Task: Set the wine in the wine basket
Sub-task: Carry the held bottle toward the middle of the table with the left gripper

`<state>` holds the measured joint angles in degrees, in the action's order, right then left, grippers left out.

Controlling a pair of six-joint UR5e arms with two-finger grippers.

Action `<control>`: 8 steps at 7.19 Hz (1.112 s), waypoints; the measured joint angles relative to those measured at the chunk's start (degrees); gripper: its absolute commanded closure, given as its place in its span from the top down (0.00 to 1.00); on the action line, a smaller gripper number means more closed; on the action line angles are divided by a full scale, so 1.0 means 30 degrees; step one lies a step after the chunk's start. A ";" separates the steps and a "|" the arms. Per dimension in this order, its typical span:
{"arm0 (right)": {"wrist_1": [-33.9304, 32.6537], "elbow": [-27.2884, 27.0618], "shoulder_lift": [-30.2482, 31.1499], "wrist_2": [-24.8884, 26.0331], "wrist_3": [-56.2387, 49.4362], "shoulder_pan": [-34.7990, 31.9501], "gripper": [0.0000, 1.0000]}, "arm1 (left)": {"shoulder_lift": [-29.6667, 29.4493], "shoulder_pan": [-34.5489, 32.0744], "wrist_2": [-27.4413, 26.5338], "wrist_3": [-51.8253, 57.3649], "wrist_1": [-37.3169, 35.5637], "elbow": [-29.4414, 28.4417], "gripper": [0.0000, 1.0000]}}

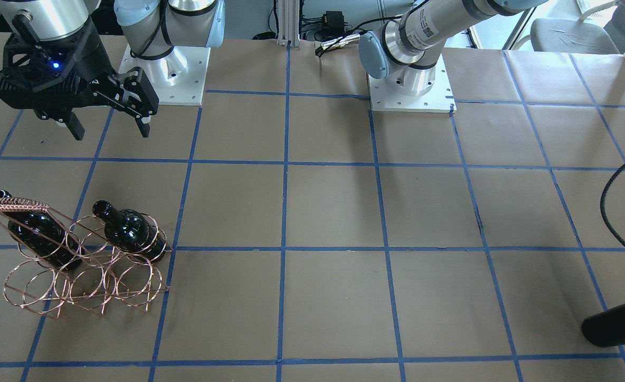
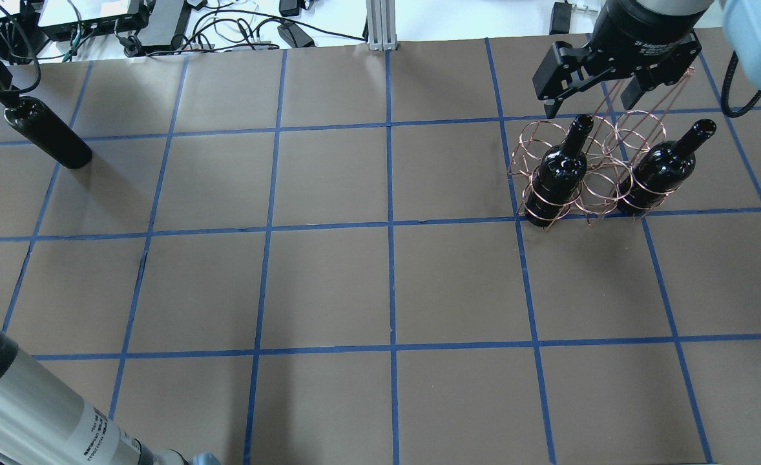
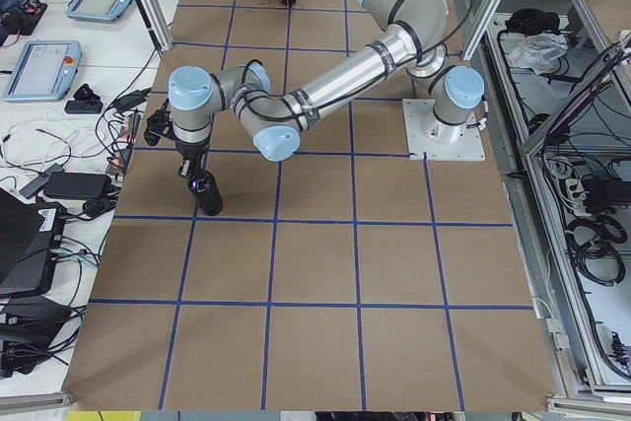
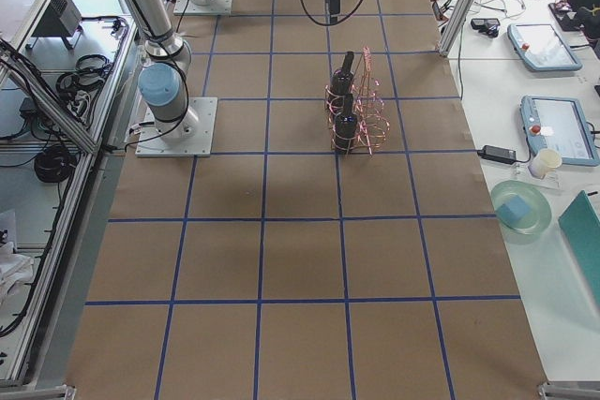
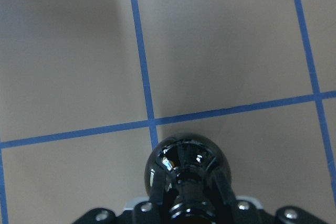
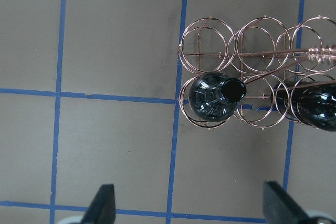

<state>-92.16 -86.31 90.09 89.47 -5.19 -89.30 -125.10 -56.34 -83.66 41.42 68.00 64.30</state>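
A black wine bottle (image 2: 48, 139) stands upright at the table's far left, also visible low at the edge in the front view (image 1: 617, 321). My left gripper (image 5: 186, 192) is shut on its neck from above (image 3: 187, 150). I cannot tell whether its base touches the table. The copper wire wine basket (image 2: 587, 194) stands far right (image 1: 84, 281), with two black bottles (image 2: 558, 174) (image 2: 661, 165) in its near row. The rings (image 6: 210, 45) of the other row hold nothing. My right gripper (image 2: 590, 97) hangs open above and behind the basket (image 6: 191, 208), holding nothing.
A black cable (image 1: 615, 212) loops over the table near the left arm's bottle. Cables and power bricks (image 2: 161, 26) lie beyond the far edge, beside an aluminium post (image 2: 380, 26). A side bench holds tablets (image 3: 44, 66) and a cup (image 4: 542, 164).
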 measured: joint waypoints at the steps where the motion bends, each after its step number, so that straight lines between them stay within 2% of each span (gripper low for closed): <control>1: -0.0008 0.0000 0.0000 0.0000 0.0002 0.0000 1.00 | 0.0027 -0.0001 -0.0002 0.0010 0.0009 0.0011 0.00; 5: -0.0011 -0.0009 0.0000 0.0007 0.0003 0.0000 1.00 | 0.1007 -0.0101 -0.0066 -0.0255 0.1460 0.0148 0.00; 8: -0.0032 -0.0027 -0.0001 0.0020 0.0010 -0.0018 1.00 | 0.3836 -0.2463 -0.0249 -0.4018 0.2373 0.2416 0.00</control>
<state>-92.26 -86.39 90.09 89.53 -5.16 -89.35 -113.59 -63.73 -84.41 29.37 75.12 71.55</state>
